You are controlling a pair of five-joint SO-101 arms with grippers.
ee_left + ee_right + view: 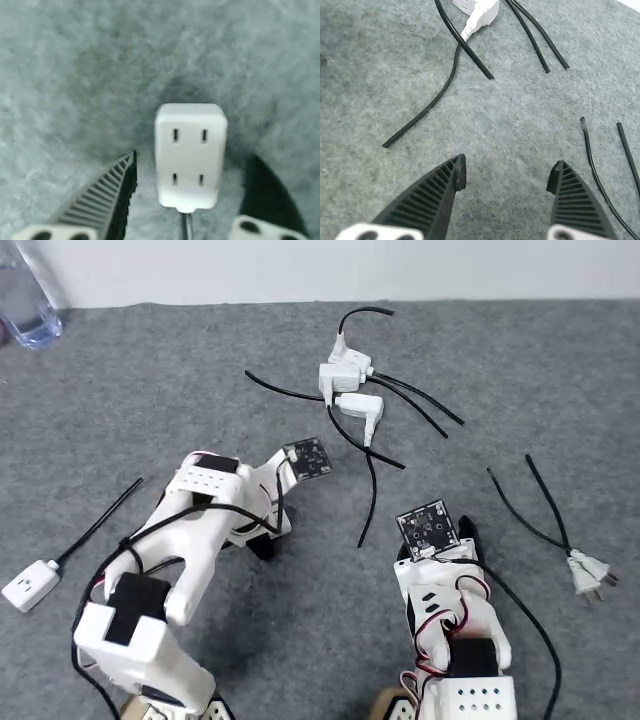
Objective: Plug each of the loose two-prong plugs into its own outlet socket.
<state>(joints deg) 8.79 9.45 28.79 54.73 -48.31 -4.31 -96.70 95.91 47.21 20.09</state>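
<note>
A white outlet socket (190,155) with two pairs of slots lies on the grey mat, its cord running back toward the camera. My left gripper (192,162) is open and straddles it, with a gap on each side. A loose two-prong plug (588,575) lies at the right of the mat with its black cord. Another white socket (28,586) on a cord lies at the far left. A cluster of white sockets and plugs (345,375) sits at the back centre. My right gripper (507,175) is open over bare mat, with nothing between its fingers.
Several loose black cords (427,107) trail from the back cluster (477,12) across the mat's middle. A clear plastic container (25,300) stands at the back left corner. The left arm (190,540) and right arm (450,630) fill the front.
</note>
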